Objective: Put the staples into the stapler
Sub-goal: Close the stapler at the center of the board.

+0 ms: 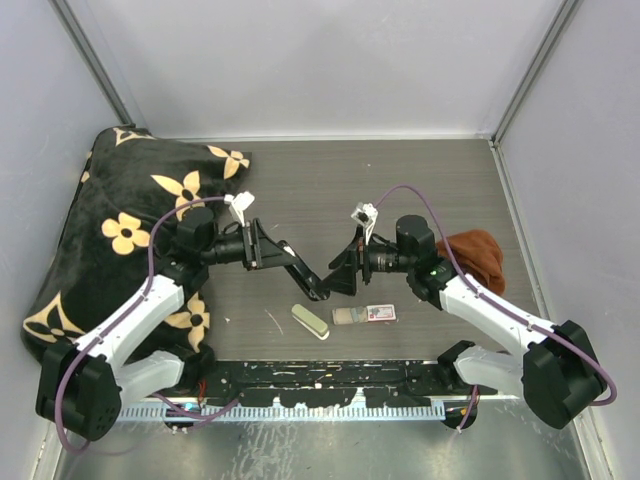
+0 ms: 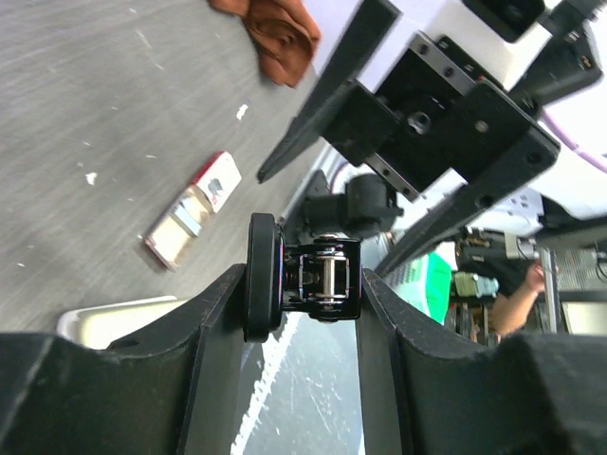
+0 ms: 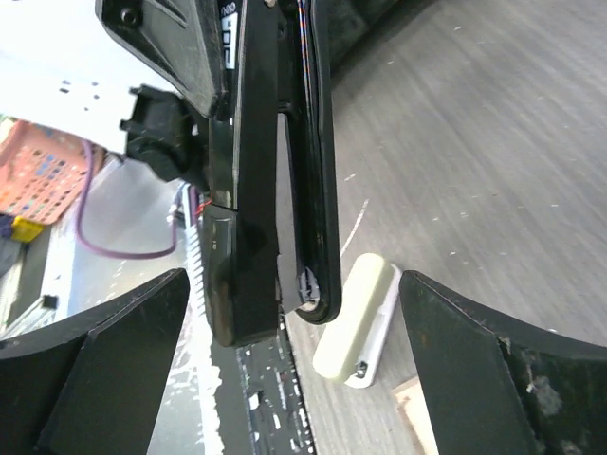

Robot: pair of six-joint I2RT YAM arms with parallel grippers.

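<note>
A black stapler (image 1: pixel 298 268) hangs above the table, and my left gripper (image 1: pixel 262 247) is shut on its rear end (image 2: pixel 303 280). In the right wrist view its two arms stand parted: a thick body (image 3: pixel 237 190) and a thin curved arm (image 3: pixel 318 171). My right gripper (image 3: pixel 294 318) is open wide around the stapler's front tip without touching it, and it shows in the top view (image 1: pixel 345 272) too. The staples' red-and-white box (image 1: pixel 372 314) lies on the table below, tray slid out, with a greyish strip (image 2: pixel 188 220) in it.
A cream-green oblong (image 1: pixel 310 321) lies left of the box, also under the stapler tip (image 3: pixel 356 318). A brown cloth (image 1: pixel 478 255) sits behind the right arm. A black flowered cushion (image 1: pixel 120 230) fills the left side. The table's front rail (image 1: pixel 330 400) runs along the near edge.
</note>
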